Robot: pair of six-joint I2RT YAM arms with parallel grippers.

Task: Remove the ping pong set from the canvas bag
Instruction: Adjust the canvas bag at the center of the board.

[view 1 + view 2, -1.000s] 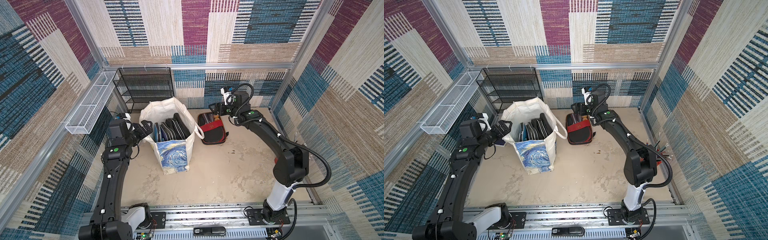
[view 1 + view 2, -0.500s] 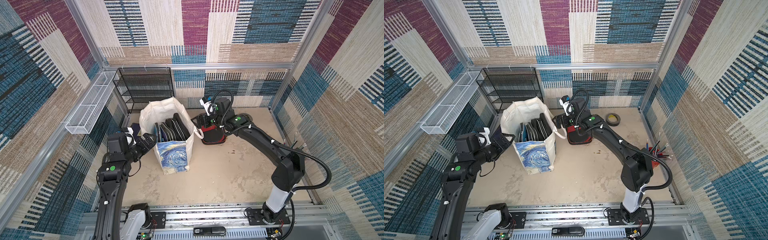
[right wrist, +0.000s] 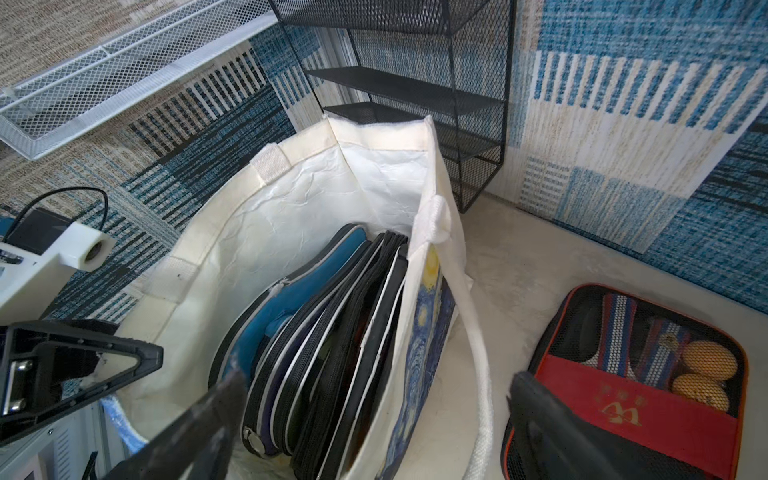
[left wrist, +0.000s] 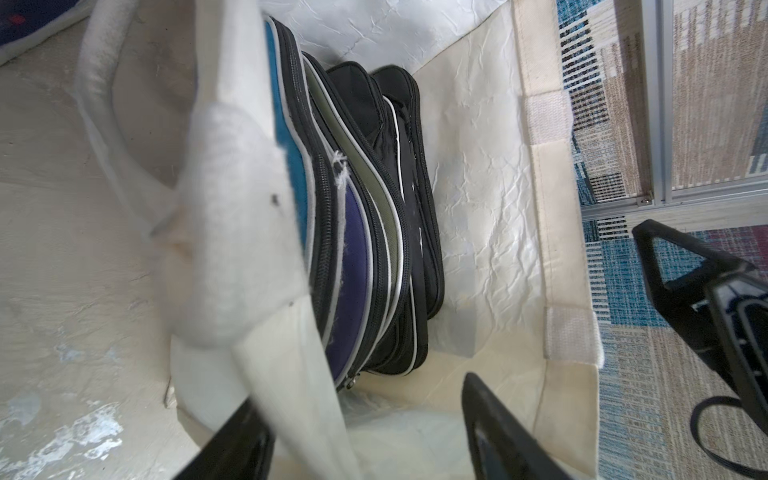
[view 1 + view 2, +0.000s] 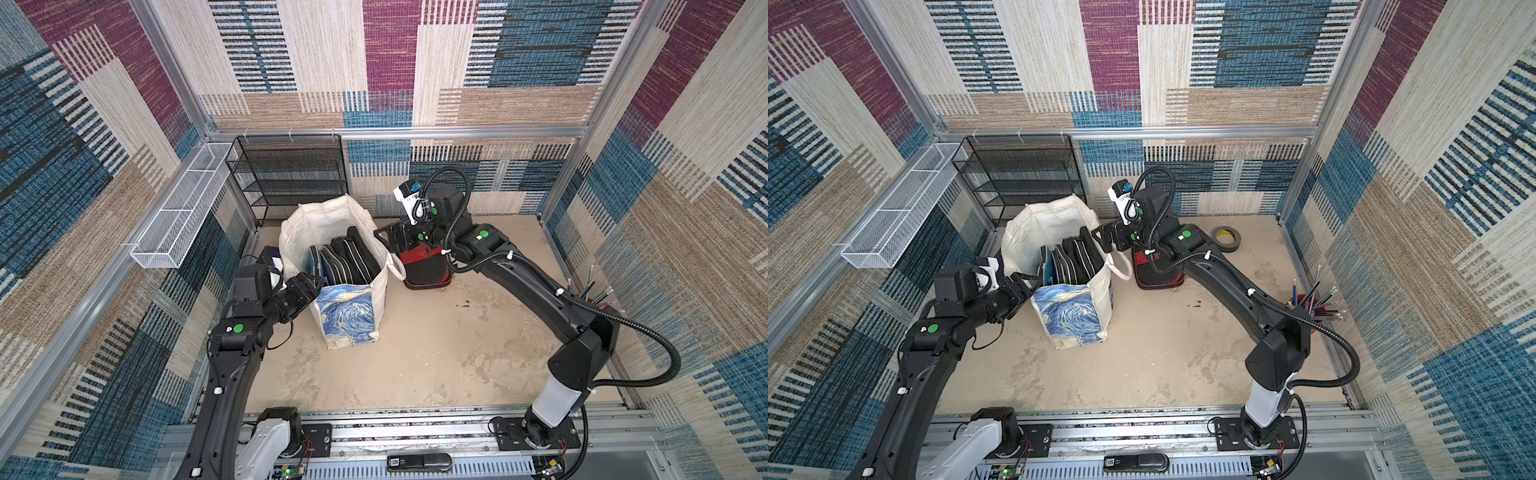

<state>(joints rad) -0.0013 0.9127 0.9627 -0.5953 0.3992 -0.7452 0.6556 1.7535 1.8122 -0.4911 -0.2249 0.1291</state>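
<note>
From my station I see the sandy table [image 5: 436,353] walled in by patterned carpet panels, with a black mesh shelf [image 5: 291,178] at the back and a white wire basket [image 5: 178,216] fixed along the wall on the left arm's side. The canvas bag [image 5: 316,220] stands upright and open in front of the shelf, its blue-and-yellow print facing me in both top views. The left gripper [image 4: 357,395] sits at the bag's rim on its own side. Its jaws are parted about halfway, one finger inside the bag and one outside, with the canvas wall loose between them and not pinched. The right gripper [image 3: 376,376] hangs over the opposite rim with its jaws spread wide. It straddles the wall and the white handle [image 3: 478,374] and holds nothing. The ping pong set [image 5: 424,266], a red-and-black mesh case, lies outside the bag on the table, just beside it and under the right arm. Several zipped cases [image 5: 345,262], blue, purple and black, stand on edge inside the bag. A roll of tape [image 5: 1226,237] lies near the back wall, and a cup of pencils [image 5: 1312,305] stands by the right-hand wall. Through the set's mesh I make out two orange balls [image 3: 706,359].
</note>
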